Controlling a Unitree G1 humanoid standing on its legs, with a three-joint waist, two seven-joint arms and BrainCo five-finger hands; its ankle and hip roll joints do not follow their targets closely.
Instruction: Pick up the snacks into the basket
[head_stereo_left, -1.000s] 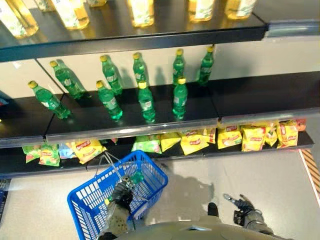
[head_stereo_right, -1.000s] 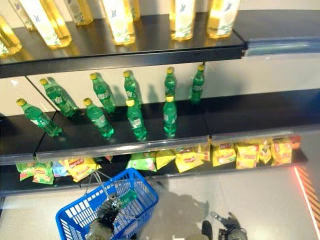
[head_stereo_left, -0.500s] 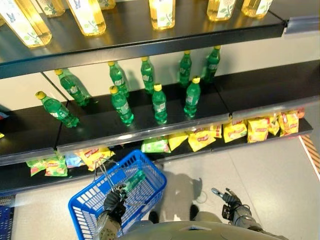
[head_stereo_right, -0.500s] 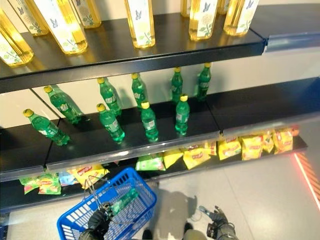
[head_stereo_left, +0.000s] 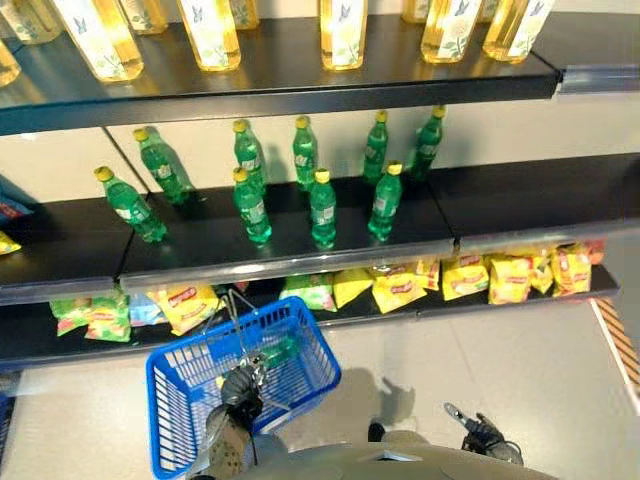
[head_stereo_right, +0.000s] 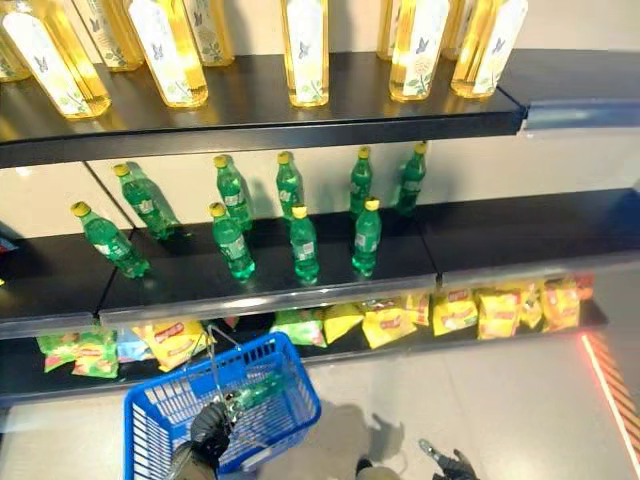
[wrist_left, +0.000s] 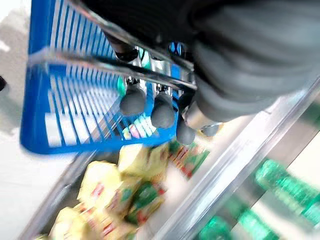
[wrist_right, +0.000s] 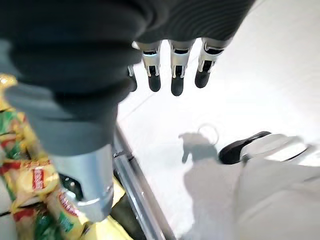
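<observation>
one blue basket (head_stereo_left: 180, 380), ten green bottles (head_stereo_left: 323, 208)

A shop aisle is shown, of the supermarket kind. Dark tiered shelving (head_stereo_left: 500, 190) is stocked in rows: tall yellow drink bottles (head_stereo_left: 343, 30) on the top tier, green bottles (head_stereo_left: 322, 208) below them, and yellow and green snack packets (head_stereo_left: 465, 276) on the lowest tier. A blue shopping basket (head_stereo_left: 180, 385) is seen over the pale floor (head_stereo_left: 520, 370) before the shelving.

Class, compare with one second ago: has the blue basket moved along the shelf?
Yes. The blue basket remains just right of the yellow snack bag, but it moved with the hand.
</observation>
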